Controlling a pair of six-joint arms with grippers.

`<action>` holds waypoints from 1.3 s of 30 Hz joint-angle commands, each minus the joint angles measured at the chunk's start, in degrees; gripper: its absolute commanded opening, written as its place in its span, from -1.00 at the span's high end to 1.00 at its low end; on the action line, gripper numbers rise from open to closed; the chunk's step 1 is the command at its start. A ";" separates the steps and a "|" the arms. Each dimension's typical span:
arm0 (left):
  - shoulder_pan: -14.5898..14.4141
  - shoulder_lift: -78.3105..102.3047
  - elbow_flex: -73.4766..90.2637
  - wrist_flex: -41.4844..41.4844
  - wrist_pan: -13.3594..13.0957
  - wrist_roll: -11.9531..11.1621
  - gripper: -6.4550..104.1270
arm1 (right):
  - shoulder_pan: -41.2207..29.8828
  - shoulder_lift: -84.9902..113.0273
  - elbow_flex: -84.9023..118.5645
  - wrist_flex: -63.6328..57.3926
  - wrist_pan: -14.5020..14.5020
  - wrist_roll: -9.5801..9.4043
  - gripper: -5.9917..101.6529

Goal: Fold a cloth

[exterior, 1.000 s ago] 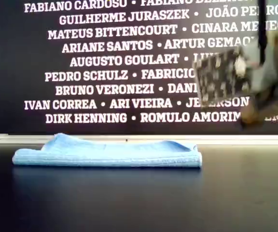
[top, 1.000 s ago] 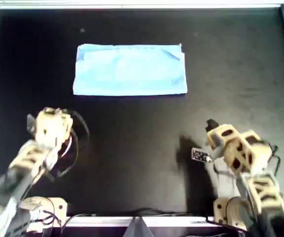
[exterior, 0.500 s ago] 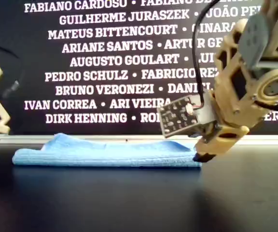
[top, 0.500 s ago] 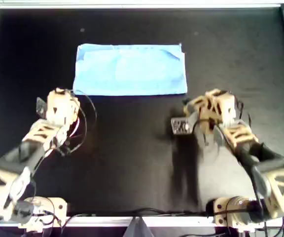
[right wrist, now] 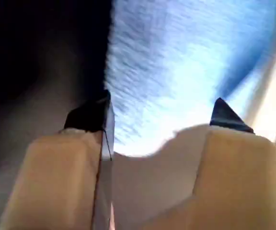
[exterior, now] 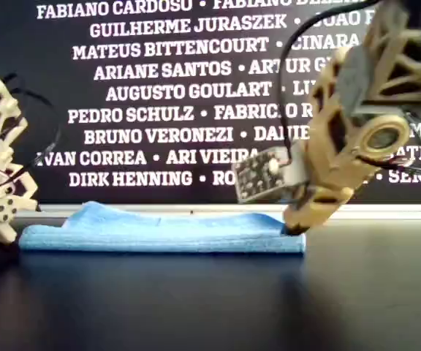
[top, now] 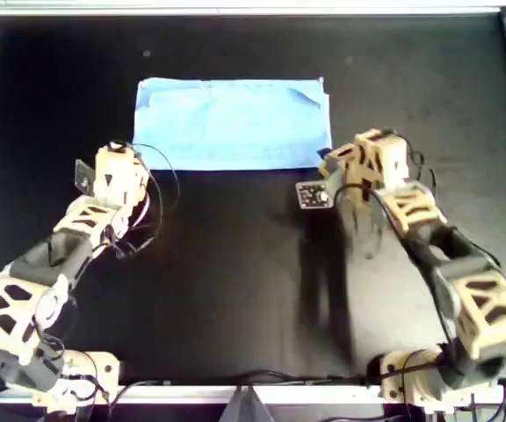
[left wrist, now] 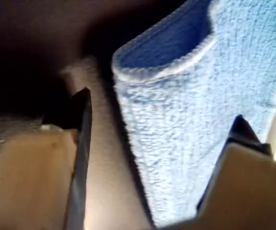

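Now both arms reach low to the cloth, jaws apart at its corners.

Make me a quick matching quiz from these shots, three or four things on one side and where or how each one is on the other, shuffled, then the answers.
Things:
1. cloth
2. left gripper
3. right gripper
4. table

States:
A. open, at the cloth's lower right corner in the overhead view
B. black, bare in front of the cloth
C. light blue, folded into a rectangle
D. open, at the cloth's lower left corner in the overhead view

Pairs: 1-C, 2-D, 3-A, 4-B
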 commanded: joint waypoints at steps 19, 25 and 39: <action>0.26 -10.99 -16.52 -1.58 0.09 0.00 -0.91 | -0.09 -9.05 -22.94 13.27 0.26 0.26 -0.64; 0.26 -11.07 -15.21 -1.49 0.18 0.26 -0.86 | -0.09 -10.55 -24.61 13.54 0.00 0.26 -0.41; 0.18 -9.93 -16.52 -1.49 0.35 0.00 0.52 | 0.00 -9.32 -23.38 13.45 -0.79 0.35 0.93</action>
